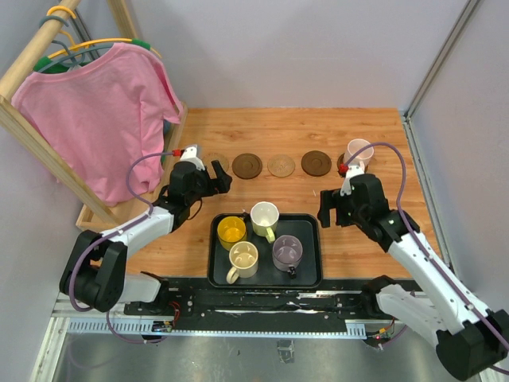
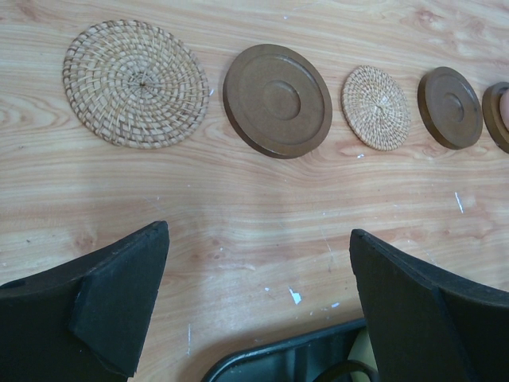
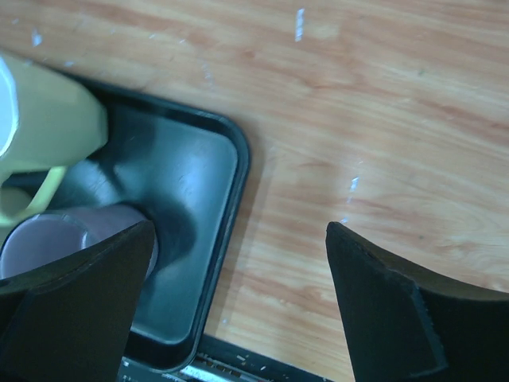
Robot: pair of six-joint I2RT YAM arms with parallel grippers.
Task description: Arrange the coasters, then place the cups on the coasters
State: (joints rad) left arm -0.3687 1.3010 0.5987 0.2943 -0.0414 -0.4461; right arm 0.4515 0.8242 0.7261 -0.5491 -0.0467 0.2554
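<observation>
Brown 5th coaster [image 2: 499,119] cut off at edge; purple cup [image 3: 48,239] partly hidden.

I face a light wooden table [image 1: 374,231]. Five round coasters [image 1: 281,165] lie on it in a row across the far part, set apart from each other: left to right tan, brown, tan, brown, brown. A black tray [image 1: 308,232] sits mid-table at the near edge. A wooden rack [image 1: 89,216] stands at the left edge.
</observation>
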